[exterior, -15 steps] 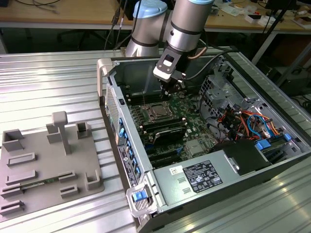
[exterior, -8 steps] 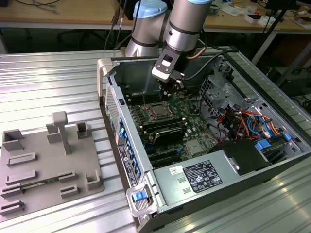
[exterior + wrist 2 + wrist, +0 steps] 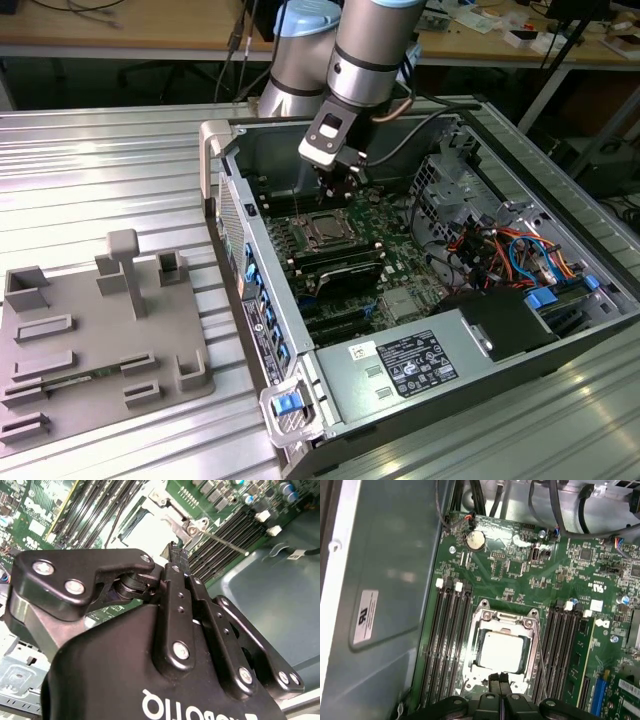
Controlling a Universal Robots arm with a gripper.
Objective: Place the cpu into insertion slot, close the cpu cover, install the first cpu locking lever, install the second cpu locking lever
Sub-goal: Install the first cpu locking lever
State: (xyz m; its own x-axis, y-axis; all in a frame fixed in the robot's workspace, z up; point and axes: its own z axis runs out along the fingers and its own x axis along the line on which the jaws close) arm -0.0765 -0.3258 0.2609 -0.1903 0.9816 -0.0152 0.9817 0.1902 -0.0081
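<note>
We see the cpu (image 3: 501, 650) seated in the insertion slot (image 3: 478, 647), with the cpu cover (image 3: 506, 618) down over it. The gripper (image 3: 499, 679) is pinched narrow at the slot's edge. One locking lever (image 3: 225, 542) looks unlatched, we reckon.

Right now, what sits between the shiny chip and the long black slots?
In the first wrist view, the silver rim of the cpu cover lies between the cpu and the memory slots.
</note>
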